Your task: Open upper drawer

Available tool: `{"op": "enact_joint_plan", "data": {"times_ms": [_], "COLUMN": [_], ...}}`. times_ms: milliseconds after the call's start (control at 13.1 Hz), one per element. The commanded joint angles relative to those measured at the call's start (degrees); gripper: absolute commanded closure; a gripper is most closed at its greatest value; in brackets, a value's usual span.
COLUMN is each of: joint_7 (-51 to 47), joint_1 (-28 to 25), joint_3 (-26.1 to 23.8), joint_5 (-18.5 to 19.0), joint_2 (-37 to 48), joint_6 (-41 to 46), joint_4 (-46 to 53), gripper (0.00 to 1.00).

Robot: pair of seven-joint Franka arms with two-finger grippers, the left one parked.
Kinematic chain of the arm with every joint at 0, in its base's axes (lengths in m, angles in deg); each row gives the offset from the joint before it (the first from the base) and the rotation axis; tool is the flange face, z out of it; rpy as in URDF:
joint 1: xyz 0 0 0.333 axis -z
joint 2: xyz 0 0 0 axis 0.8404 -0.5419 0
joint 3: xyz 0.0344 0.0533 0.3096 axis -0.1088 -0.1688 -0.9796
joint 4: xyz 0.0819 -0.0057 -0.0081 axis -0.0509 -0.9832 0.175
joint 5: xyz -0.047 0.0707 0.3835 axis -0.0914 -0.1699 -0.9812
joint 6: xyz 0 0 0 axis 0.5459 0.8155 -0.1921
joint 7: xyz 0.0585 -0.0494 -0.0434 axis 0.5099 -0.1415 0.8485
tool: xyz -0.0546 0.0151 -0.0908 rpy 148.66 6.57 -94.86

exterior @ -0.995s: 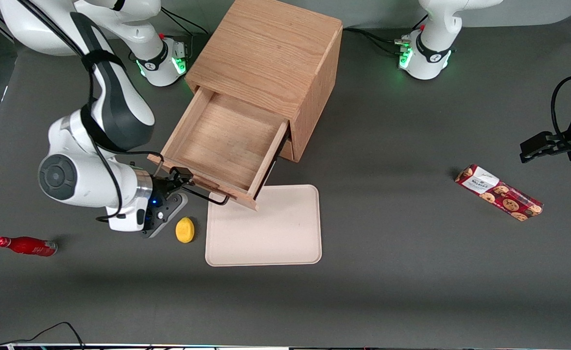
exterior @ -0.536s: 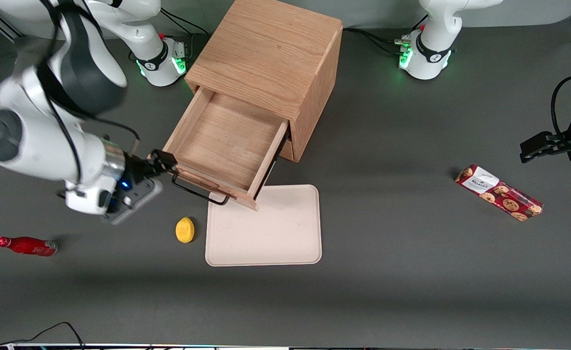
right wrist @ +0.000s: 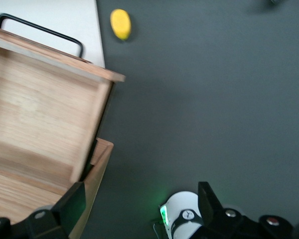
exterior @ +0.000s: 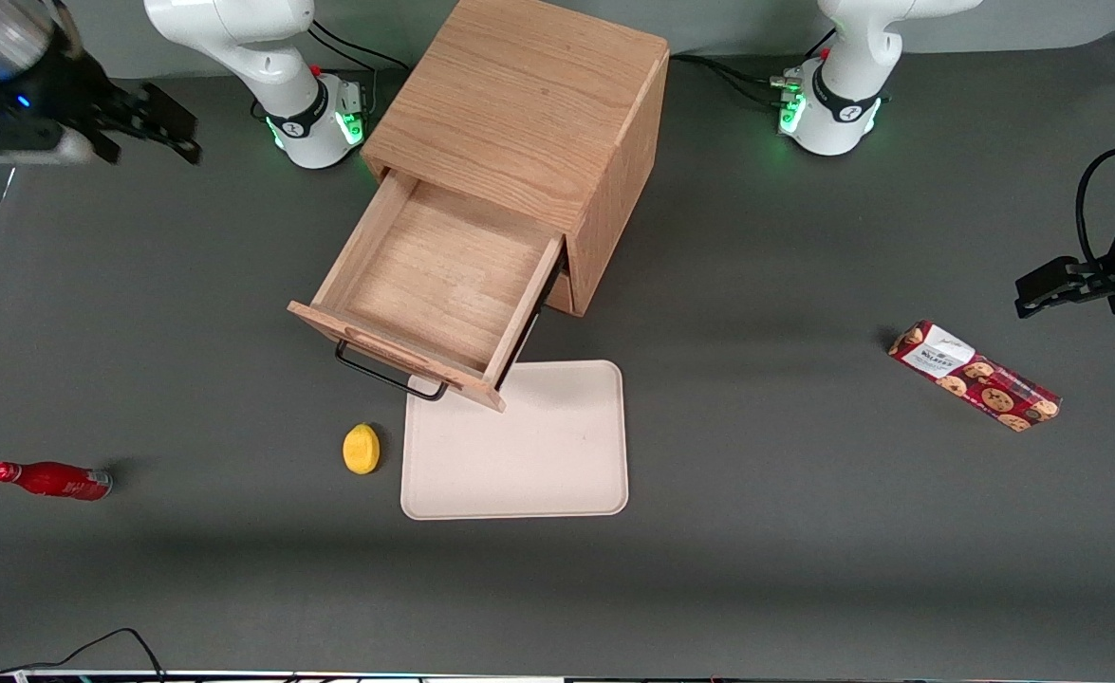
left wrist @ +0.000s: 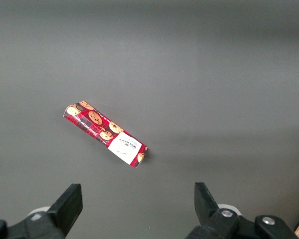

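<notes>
Front view: the upper drawer (exterior: 438, 285) stands drawn well out of the wooden cabinet (exterior: 529, 104), its bare oak floor exposed and its front panel overhanging the edge of the cream tray (exterior: 516, 441); the thin black bar handle (exterior: 388, 372) is free, nothing touching it; the gripper (exterior: 154, 121) hangs high at the working arm's end of the table, well apart from the cabinet, fingers spread and holding nothing. Judgement: the opening appears complete; the step in hand is a clean retreat, best done by keeping the arm high and clear of the handle so the drawer is not nudged back. A yellow lemon-shaped object (exterior: 361, 448) lies just beside the tray; a red bottle (exterior: 49, 479) lies on its side nearer the working arm's end; a red biscuit packet (exterior: 975, 376) lies toward the parked arm's end.

Right wrist view: the drawer (right wrist: 42, 117) shows pale, straight-grained wood with square-cut walls; the handle (right wrist: 40, 31) is a slim rounded black rod; the lemon-shaped object (right wrist: 121, 23) is smooth and oval; the dark fingers (right wrist: 70, 204) stand wide apart with matte grey table, a wooden edge and part of a white robot base between them.

Left wrist view: the biscuit packet (left wrist: 105, 134) is a glossy printed rectangular box on the grey surface.
</notes>
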Motion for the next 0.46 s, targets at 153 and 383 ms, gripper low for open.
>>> {"op": "enact_joint_plan", "data": {"times_ms": [153, 383], "joint_7": [-1.49, -1.42], "joint_1": [-0.53, -0.09], "joint_3": [2.97, 3.23], "joint_5": [3.54, 3.72], "joint_2": [3.4, -1.16], "joint_6": [-1.05, 1.15], "joint_4": [-2.45, 3.26], "gripper": [0.0, 0.0]}}
